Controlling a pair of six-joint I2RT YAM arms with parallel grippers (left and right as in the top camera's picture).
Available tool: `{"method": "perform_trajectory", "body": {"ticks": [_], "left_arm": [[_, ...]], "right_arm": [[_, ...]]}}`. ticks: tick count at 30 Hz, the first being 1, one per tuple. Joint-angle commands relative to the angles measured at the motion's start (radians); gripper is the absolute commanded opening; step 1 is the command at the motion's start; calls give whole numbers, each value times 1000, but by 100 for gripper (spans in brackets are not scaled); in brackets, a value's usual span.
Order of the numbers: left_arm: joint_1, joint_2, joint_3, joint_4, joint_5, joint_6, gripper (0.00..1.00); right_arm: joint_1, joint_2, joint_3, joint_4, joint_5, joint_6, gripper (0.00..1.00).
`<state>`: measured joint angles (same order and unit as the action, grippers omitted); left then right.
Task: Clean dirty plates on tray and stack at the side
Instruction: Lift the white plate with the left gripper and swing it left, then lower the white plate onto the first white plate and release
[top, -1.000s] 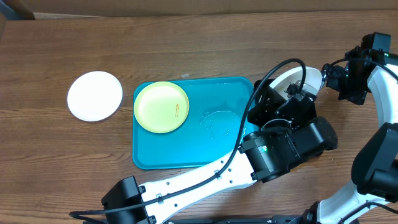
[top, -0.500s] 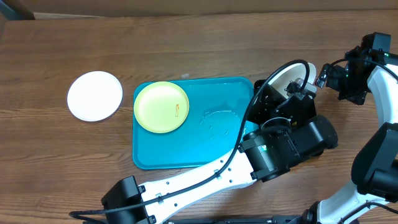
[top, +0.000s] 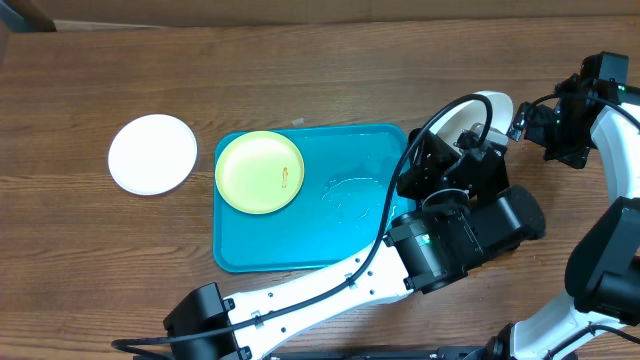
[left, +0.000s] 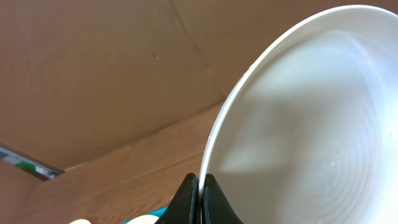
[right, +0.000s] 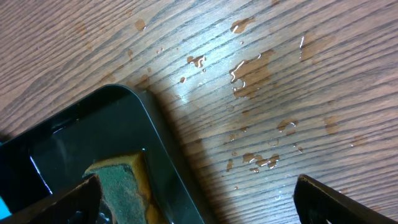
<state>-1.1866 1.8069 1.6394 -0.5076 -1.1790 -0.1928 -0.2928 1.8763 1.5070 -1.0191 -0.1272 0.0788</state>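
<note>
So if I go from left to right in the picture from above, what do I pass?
white plate, lying alone → pale yellow-green plate, on the left end of the turquoise tray → second white plate, gripped at its rim by the left end effector → right arm.

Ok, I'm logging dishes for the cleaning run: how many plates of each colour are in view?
White: 2, the table plate and the held plate in the left gripper
Yellow-green: 1, the yellow-green plate on the tray
Total: 3
</note>
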Motion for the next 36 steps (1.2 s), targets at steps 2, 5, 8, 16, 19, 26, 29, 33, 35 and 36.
{"method": "perform_trajectory", "body": {"ticks": [2, 5, 8, 16, 19, 26, 29, 33, 35, 36], "left_arm": [[23, 18, 24, -18, 43, -55, 4], [39, 16, 25, -60, 79, -109, 4], [97, 11, 25, -100, 261, -130, 4], [406, 10, 26, -214, 779, -277, 4], [571, 10, 26, -271, 913, -317, 4], [1011, 11, 26, -433, 1096, -470, 4], [1187, 11, 26, -484, 1098, -476, 4], [1390, 11, 25, -552, 1094, -476, 4], [1466, 11, 22, -571, 1091, -476, 4], [1498, 11, 17, -573, 1091, -476, 4]], "right_arm": [[2, -20, 16, 3, -5, 3, 100], [2, -20, 16, 3, -5, 3, 100], [2, -20, 16, 3, -5, 3, 100], [2, -20, 16, 3, -5, 3, 100], [2, -20, 16, 3, -5, 3, 100], [2, -20, 16, 3, -5, 3, 100], [2, -20, 16, 3, -5, 3, 100], [2, -20, 16, 3, -5, 3, 100], [2, -20, 16, 3, -5, 3, 100], [2, -20, 16, 3, -5, 3, 100]]}}
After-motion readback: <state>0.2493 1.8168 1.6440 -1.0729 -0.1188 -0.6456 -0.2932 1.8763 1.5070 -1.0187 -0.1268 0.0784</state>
